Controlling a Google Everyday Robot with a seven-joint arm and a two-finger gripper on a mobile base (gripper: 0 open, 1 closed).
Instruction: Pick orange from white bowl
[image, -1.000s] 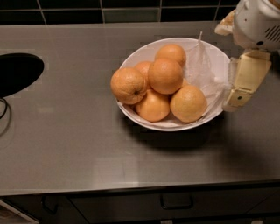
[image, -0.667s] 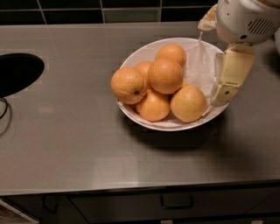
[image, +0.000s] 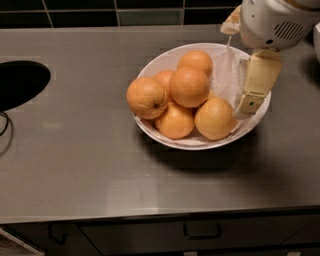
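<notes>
The white bowl (image: 162, 62) sits on the grey counter, with a thin translucent liner sheet (image: 226, 70) standing up on its right side. It holds several oranges piled together. The deep-orange, dimpled orange (image: 189, 86) lies on top in the middle. An orange with a dark navel dimple (image: 146, 97) sits at the left rim, and paler ones (image: 215, 118) lie at the front. My gripper (image: 250, 100) hangs from the white wrist at the top right. It is over the bowl's right rim, beside the front right orange and to the right of the top orange.
The grey counter (image: 100, 175) runs to a front edge with a drawer handle (image: 201, 231) below it. A dark round opening (image: 20, 82) lies at the left. Black tiles (image: 125, 15) line the back wall. A white object (image: 317, 37) shows at the right edge.
My gripper and wrist have moved left, from beside the bowl's right side to over its right rim, closer to the oranges. The oranges and bowl have not moved.
</notes>
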